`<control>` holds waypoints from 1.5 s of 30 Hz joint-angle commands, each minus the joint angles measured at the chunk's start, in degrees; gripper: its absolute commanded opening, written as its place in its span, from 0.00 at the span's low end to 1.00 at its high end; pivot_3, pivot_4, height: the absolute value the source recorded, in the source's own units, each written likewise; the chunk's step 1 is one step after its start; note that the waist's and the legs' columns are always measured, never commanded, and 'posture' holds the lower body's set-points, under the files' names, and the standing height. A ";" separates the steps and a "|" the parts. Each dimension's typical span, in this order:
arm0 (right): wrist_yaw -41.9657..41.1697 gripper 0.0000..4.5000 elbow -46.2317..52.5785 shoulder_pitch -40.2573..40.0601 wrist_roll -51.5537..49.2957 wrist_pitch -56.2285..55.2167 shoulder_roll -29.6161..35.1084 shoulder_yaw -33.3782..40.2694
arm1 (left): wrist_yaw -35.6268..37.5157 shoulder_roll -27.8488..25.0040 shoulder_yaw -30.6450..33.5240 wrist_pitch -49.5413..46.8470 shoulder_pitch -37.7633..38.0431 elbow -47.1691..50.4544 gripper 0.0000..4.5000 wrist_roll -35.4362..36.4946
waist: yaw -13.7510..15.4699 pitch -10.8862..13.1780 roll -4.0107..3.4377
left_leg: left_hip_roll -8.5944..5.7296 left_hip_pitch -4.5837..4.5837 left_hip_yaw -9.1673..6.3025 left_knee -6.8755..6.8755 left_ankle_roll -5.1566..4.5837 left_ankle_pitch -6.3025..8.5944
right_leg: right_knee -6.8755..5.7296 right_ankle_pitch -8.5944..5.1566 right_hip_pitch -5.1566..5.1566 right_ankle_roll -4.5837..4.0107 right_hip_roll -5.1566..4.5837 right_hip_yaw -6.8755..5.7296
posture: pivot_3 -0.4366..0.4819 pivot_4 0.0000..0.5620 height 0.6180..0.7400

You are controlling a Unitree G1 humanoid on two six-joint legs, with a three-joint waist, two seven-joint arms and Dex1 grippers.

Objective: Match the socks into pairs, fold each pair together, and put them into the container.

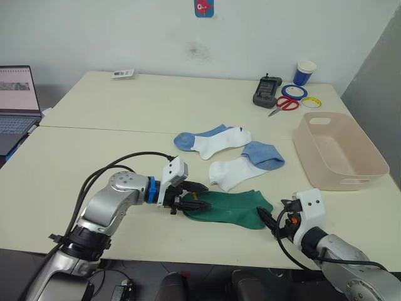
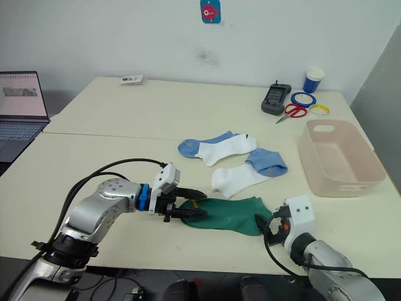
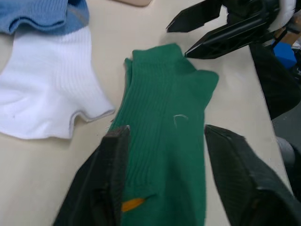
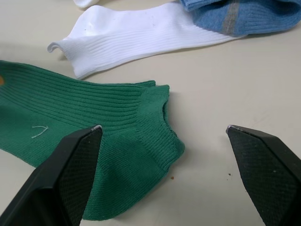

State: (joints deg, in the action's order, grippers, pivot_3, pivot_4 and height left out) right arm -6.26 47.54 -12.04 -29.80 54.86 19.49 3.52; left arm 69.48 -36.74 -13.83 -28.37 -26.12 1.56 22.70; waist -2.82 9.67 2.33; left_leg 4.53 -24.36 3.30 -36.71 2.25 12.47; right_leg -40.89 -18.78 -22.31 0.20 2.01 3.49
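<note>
Green socks (image 1: 230,209) stacked flat near the table's (image 1: 113,157) front edge, apparently two layers, though hard to confirm. Left gripper (image 1: 188,203) partly open, straddling one end of the stack by a small yellow mark (image 3: 133,204). Right gripper (image 4: 162,136) spread, at the opposite cuff end, not gripping. Beyond both grippers, two white socks, each overlapping with a blue one. Further to the right, pink tub (image 1: 338,150).

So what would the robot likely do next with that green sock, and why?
Probably close the left gripper on the green socks. Its open fingers straddle one end, while the open right gripper waits at the other end, ready for folding.
</note>
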 commanded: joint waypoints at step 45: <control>-1.99 0.00 6.64 13.51 -17.38 16.41 0.55 8.06 | -8.44 15.67 -8.97 2.41 -3.36 -7.21 0.00 -11.72 | 0.20 -0.05 -0.06 | -0.04 0.00 -0.12 -0.07 -0.01 0.00 | -0.05 0.01 0.03 -0.01 0.31 -0.02 | 0.48 0.27 0.87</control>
State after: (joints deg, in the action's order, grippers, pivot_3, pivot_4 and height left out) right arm -9.52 52.18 0.73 -45.18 70.22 20.46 12.18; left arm 61.36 -21.06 -23.31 -26.06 -29.11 -6.41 11.27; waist -2.62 9.63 2.27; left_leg 4.50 -24.36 3.18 -36.78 2.24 12.47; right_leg -40.94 -18.77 -22.27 0.19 2.32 3.48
